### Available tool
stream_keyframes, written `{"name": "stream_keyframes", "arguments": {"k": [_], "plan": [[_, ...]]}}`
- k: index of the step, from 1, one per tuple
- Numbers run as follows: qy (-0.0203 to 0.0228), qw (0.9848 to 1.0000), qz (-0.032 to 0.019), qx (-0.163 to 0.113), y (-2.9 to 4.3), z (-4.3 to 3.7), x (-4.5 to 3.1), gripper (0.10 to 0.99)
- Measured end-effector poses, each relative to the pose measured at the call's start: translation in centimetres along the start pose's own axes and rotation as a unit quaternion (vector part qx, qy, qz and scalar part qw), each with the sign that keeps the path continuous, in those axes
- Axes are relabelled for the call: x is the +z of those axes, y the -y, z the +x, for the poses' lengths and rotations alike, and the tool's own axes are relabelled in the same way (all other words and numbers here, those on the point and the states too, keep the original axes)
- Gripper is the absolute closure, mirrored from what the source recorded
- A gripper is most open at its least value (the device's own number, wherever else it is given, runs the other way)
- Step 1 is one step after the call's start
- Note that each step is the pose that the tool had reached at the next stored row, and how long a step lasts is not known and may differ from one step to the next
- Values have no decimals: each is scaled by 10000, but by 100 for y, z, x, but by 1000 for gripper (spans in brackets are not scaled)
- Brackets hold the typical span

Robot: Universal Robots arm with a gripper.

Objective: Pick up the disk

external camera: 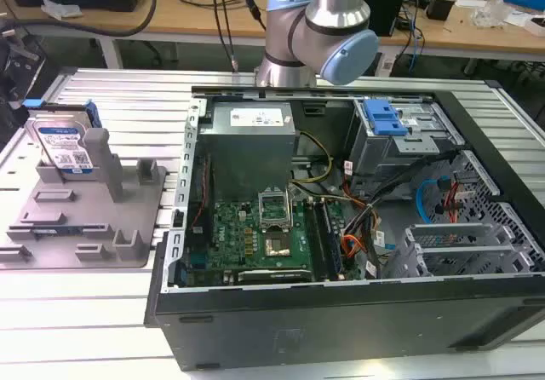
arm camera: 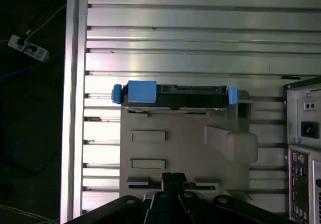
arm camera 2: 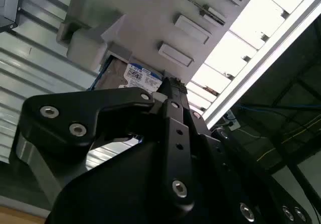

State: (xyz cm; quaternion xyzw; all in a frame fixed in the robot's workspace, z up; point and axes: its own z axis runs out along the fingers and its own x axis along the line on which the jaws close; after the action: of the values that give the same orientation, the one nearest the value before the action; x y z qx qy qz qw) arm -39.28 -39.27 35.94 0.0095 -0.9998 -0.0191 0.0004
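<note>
While the approach was, by my judgement, the step in hand, the flat silver hard disk (external camera: 61,146) with its white-and-blue label and blue plastic side rails stood on edge at one end of the grey plastic fixture tray (external camera: 94,231), propped against one of the tray's upright posts (external camera: 96,154) and untouched. The black gripper (arm camera: 173,176) hung above the tray, its tips lining up in the first wrist view with the tray edge opposite the disk and well apart from it. Its fingers looked pressed together, with nothing between them. A grasp would likely call for parting the jaws, centring them over the disk's upper edge between the blue rails, and descending straight, clear of the posts.
</note>
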Motion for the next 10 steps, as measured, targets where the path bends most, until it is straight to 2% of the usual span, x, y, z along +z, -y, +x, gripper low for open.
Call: {"name": "stream_keyframes", "arguments": {"k": [7,8,10], "plan": [[-1,10000,0,-24,0,0,0,980],[-3,10000,0,-80,0,1,0,980],[-14,9992,0,-410,0,0,0,980]]}}
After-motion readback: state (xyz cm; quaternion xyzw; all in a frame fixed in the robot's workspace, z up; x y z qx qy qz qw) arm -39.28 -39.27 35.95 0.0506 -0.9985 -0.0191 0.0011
